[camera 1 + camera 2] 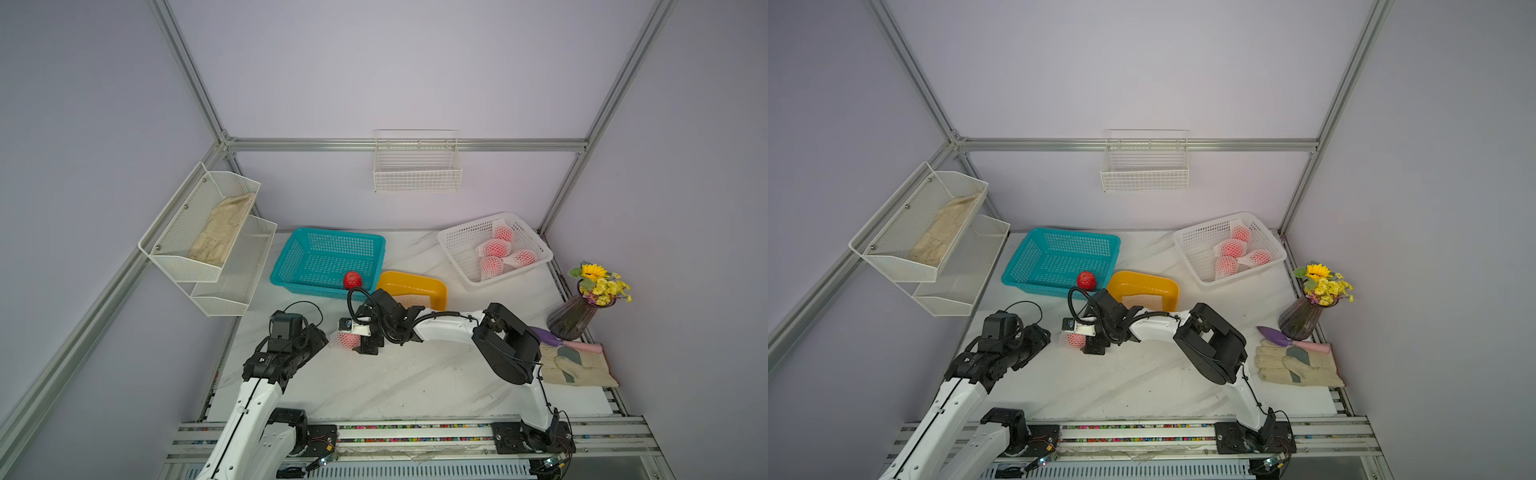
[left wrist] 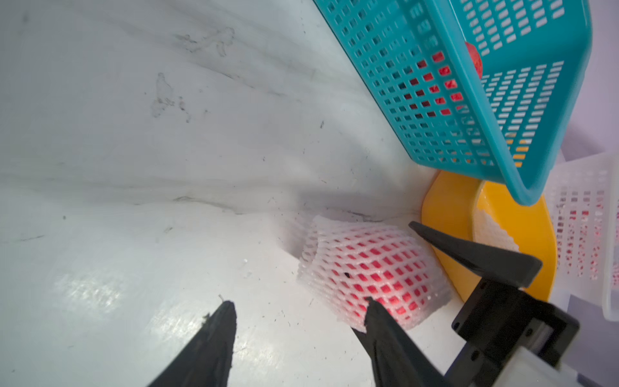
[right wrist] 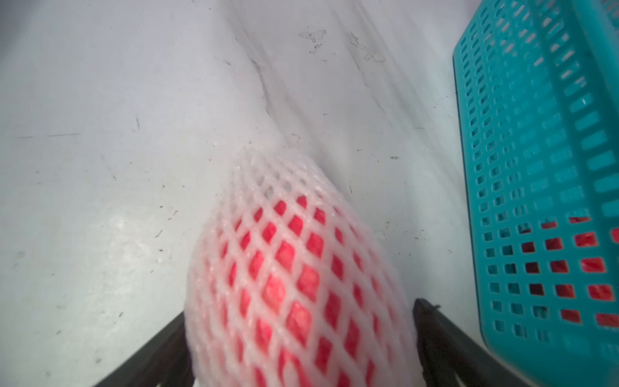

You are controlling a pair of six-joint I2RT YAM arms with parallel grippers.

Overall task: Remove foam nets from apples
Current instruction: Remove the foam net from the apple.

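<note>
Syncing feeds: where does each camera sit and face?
Top view: high behind the robot, looking down on table; left arm, right arm show.
Top view: alongside, same table, arms.
Left wrist: on left arm, facing the netted apple; left gripper shows.
Right wrist: on right arm, over that apple, right gripper straddling.
Shared: both wrists see apple, blue basket.

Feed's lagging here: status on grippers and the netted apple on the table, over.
Left gripper open, one fingertip at the white foam mesh net. Right gripper open, astride it. Round red apple inside, on the white marbled table. Nothing blocking.
</note>
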